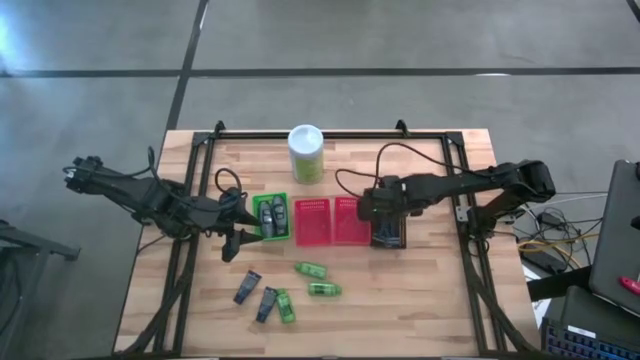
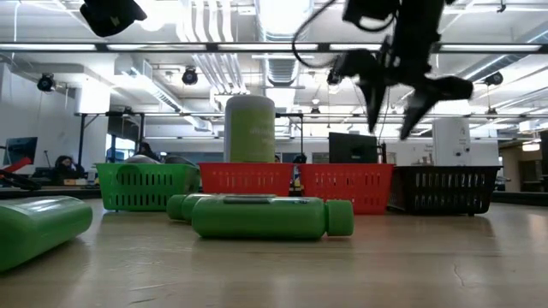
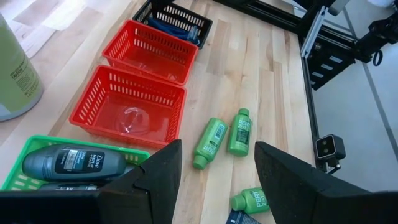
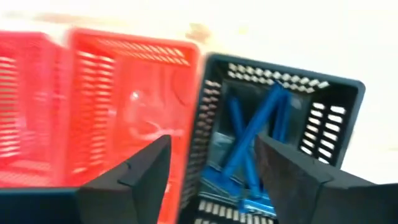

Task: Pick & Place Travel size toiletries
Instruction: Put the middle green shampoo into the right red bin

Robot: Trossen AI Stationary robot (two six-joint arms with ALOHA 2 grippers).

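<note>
The right hand point(image 1: 381, 211) hovers over the black basket point(image 4: 273, 143), fingers spread and empty (blue sticks point(image 4: 249, 137) lie inside); the left hand point(image 1: 237, 228), also spread, waits beside the green basket point(image 1: 272, 217).

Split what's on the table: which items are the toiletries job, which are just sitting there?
Job:
- green mini bottles, loose on the table
- dark grey tubes, loose beside them
- grey tubes in the green basket
- blue sticks in the black basket
- two red baskets, nothing in them
- left tool and right tool, both open

Lying about:
- tall green canister
</note>
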